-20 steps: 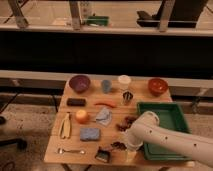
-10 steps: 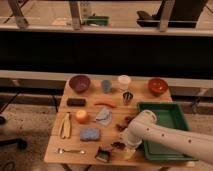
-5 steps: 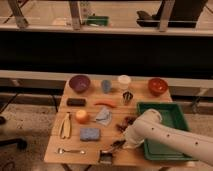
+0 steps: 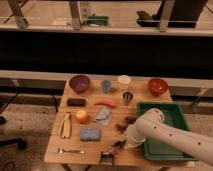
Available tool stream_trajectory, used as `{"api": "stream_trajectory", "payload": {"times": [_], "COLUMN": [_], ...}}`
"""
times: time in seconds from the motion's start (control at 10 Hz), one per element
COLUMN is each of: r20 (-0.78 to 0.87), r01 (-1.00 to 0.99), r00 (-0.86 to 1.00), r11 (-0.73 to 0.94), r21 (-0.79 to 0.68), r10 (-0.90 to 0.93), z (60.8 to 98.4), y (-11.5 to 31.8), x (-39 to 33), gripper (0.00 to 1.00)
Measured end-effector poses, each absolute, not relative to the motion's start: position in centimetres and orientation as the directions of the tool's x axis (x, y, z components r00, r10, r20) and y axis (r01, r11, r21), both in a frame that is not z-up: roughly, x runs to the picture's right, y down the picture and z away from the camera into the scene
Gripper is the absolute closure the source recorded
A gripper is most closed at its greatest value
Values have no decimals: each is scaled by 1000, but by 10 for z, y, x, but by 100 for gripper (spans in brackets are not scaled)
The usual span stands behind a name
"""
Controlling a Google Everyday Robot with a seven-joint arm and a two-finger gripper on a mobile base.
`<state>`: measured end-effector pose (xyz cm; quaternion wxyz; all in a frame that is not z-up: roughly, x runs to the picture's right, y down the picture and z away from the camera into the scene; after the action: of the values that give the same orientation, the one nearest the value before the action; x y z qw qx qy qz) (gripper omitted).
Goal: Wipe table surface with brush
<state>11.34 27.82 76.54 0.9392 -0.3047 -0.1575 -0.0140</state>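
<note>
The table surface (image 4: 115, 111) is a light tan wooden top with many items on it. The brush (image 4: 106, 156) is small and dark and lies at the table's front edge, near the middle. My gripper (image 4: 119, 146) hangs from the white arm (image 4: 165, 135) that comes in from the right. It sits low over the table just right of and behind the brush, at the brush's handle end. It is closed on the brush's handle.
A green tray (image 4: 172, 112) lies at the right under the arm. A blue sponge (image 4: 90, 134), grey cloth (image 4: 103, 116), orange fruit (image 4: 82, 116), banana (image 4: 65, 125), black block (image 4: 76, 102), a utensil (image 4: 70, 150), bowls (image 4: 80, 83) and cups (image 4: 124, 81) stand around.
The gripper has moved slightly toward the brush at the front edge. The brush has turned and shifted slightly.
</note>
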Motion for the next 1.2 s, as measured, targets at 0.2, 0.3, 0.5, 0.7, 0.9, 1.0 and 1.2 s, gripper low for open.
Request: {"api": "stream_trajectory", "payload": {"times": [0.2,0.3,0.5,0.7,0.9,1.0,1.2], "r20": [324,332,352,365,377,382,392], "r01": [127,128,130,126,119,118,136], "r00": [943,940,933,928,923,922,919], "r11": [822,827,845,863,883,891,896], "r21": [-555,-547,-519,-490,-454,-438,-423], "r10": [72,74,73,72,70,66,46], "z": [761,758,747,735,720,712,703], "y": [275,273,266,258,246,243,244], "x": [112,111,108,106,103,102,90], "gripper": [100,100,100,100,100,100,100]}}
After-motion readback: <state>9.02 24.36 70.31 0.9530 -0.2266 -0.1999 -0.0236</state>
